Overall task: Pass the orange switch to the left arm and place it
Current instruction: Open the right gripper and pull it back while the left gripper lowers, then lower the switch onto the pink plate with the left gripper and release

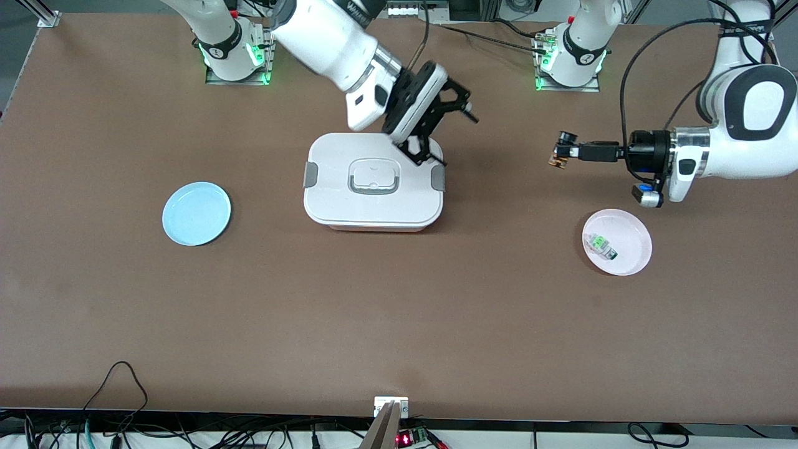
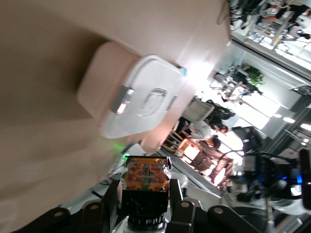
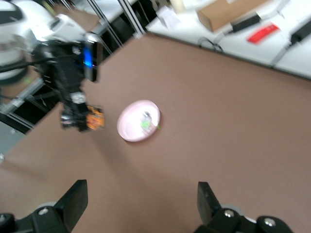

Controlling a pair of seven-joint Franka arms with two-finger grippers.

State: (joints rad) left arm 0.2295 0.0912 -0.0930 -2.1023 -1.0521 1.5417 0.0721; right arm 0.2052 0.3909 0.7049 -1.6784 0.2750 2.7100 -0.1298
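- Orange switch [image 1: 560, 154]: pinched at the tips of the left jaws, carried in the air over bare table [image 1: 399, 324]; its orange face shows right at the jaws' tips in the left wrist view [image 2: 146, 177].
- Left gripper [image 1: 570, 151]: held level, pointing toward the box, jaws pressed onto the switch. Below the wrist, toward the front camera, sits the pink plate [image 1: 629, 262].
- Right gripper [image 1: 446, 128]: hangs over the box's edge at the robots' side, jaws spread wide and empty; its wrist view looks between them at the switch [image 3: 92, 118] and the left gripper [image 3: 77, 114], well apart.
- Box [image 1: 374, 181]: white, lidded, resting on the table under the right jaws, well apart from the left jaws.
- Green-and-white component [image 1: 603, 245]: lying on the pink plate, untouched.
- Blue plate [image 1: 196, 213]: well apart from both jaws, at the right arm's end; an unlikely destination, as a guess.
- Step in hand, judged: switch just handed over from the right gripper to the left.
- Next move, judged: lower the switch by the pink plate, then open the left jaws.
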